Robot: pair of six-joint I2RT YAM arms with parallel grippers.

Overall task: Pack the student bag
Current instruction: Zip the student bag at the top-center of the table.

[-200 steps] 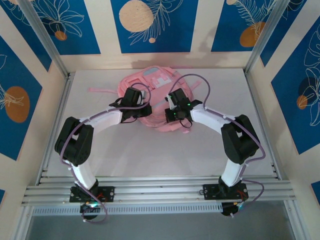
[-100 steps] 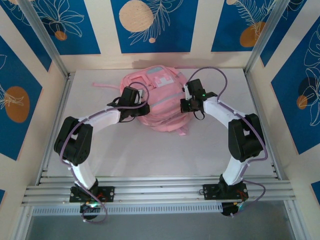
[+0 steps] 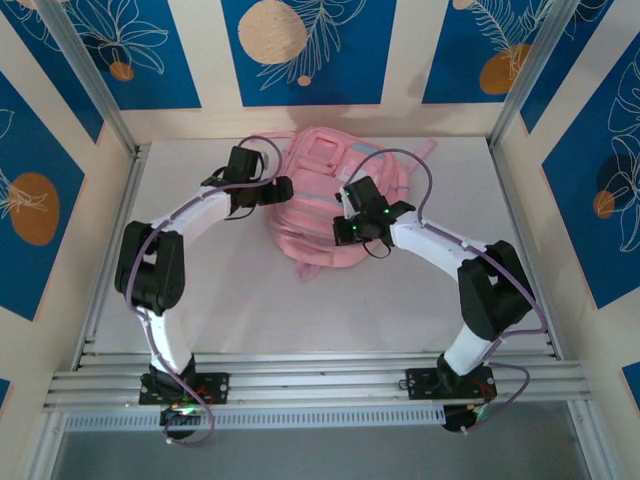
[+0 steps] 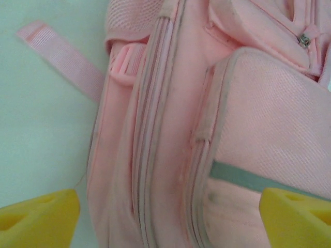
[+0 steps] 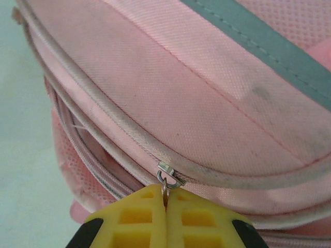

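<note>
The right tool (image 5: 165, 209), pressed together, pinches a metal zipper pull (image 5: 166, 182) on the near side of the student bag (image 3: 312, 232). Further back, the left tool (image 4: 165, 219) hangs spread wide above the bag's left flank. The bag lies at the far middle of the desk (image 3: 250, 300), with a loose strap (image 4: 61, 61) on the desk beside it.

student bag (image 3: 318, 200): on table (image 3: 250, 310), far centre | zipper pull (image 5: 167, 180): bag's near side

Left gripper (image 4: 165, 217) spread wide; right gripper (image 5: 166, 214) pinched on zipper pull (image 5: 168, 178).
</note>
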